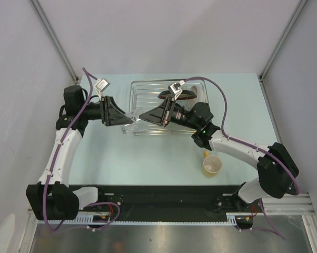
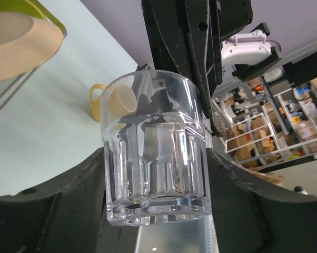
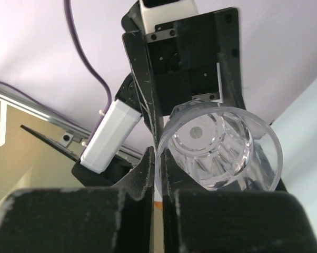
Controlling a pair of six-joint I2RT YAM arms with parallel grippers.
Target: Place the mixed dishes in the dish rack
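Observation:
The clear glass [image 1: 134,119] hangs on its side in the air at the front left corner of the dish rack [image 1: 148,89], held by its rim. My left gripper [image 1: 127,120] is closing on its thick base; in the left wrist view [image 2: 156,203] the glass [image 2: 156,147] fills the gap between the fingers [image 2: 69,203]. My right gripper [image 1: 143,117] is shut on the glass's rim, seen in the right wrist view [image 3: 161,176] beside the glass [image 3: 221,150]. The yellowish handled cup [image 1: 211,165] stands upright on the table, also visible in the left wrist view [image 2: 103,100].
A dark-red-rimmed plate [image 1: 186,95] stands in the rack, with a white dish [image 1: 201,90] behind it. A beige dish [image 2: 19,37] shows at the top left of the left wrist view. The right arm [image 1: 237,147] stretches over the table beside the cup.

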